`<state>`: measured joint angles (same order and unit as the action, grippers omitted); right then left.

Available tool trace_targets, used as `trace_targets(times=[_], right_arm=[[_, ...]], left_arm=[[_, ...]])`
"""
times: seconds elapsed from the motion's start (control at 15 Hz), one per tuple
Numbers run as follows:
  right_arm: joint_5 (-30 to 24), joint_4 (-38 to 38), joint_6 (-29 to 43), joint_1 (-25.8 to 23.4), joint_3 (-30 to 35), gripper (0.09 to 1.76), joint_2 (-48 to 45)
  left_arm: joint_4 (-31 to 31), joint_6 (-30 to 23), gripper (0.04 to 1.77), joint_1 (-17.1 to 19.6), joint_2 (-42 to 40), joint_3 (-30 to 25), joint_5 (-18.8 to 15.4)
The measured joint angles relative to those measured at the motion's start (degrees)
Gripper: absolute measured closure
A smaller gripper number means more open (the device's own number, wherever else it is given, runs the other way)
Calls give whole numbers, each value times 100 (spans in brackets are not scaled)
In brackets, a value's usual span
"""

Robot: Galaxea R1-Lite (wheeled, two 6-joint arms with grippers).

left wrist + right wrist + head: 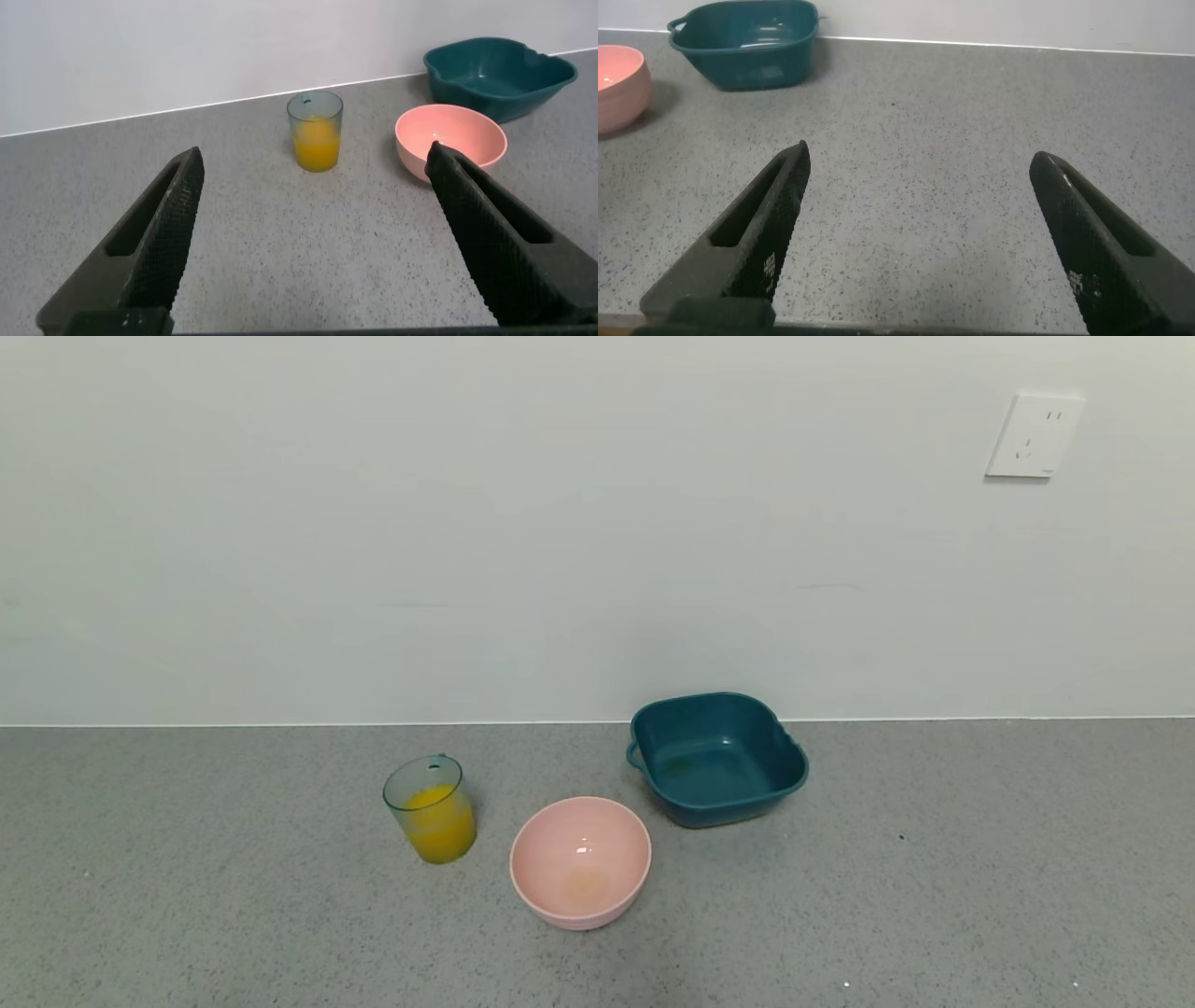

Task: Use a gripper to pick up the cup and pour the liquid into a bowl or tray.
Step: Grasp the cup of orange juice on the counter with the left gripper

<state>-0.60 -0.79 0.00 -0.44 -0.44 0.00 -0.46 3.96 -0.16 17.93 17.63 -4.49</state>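
The cup (431, 809), a translucent blue-green tumbler, stands upright on the grey counter, about half full of orange-yellow liquid (439, 835). The pink bowl (580, 861) sits just right of it, with a faint orange stain inside. Neither arm shows in the head view. In the left wrist view the left gripper (315, 161) is open and empty, well short of the cup (315, 131), with the bowl (450, 140) beside one finger. The right gripper (918, 156) is open and empty over bare counter; the bowl's edge (618, 89) is far off.
A dark teal squarish tray with handles (717, 758) stands behind and right of the bowl, near the wall; it also shows in the left wrist view (498, 77) and the right wrist view (745, 43). A wall socket (1034, 435) is high on the right.
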Motion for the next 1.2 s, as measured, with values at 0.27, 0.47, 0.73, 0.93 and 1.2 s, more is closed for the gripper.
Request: trace_targets(times=[0.27,0.47,0.73,0.93,1.2], right_arm=[[0,2,0,0,0,14,0],[2,0,0,0,0,14,0],[0,0,0,0,0,14,0],[0,0,0,0,0,14,0],[0,0,0,0,0,14,0]], left_arm=[[-725,9,9,-5,1615,572,30],[-1574,-9,9,-2,2911,712,63],[-2426,-41,9,-5,4389,742,57],[-2844,-46,9,-17,5299,714,48],[-3862,-33,9,-157,6495,502,83]])
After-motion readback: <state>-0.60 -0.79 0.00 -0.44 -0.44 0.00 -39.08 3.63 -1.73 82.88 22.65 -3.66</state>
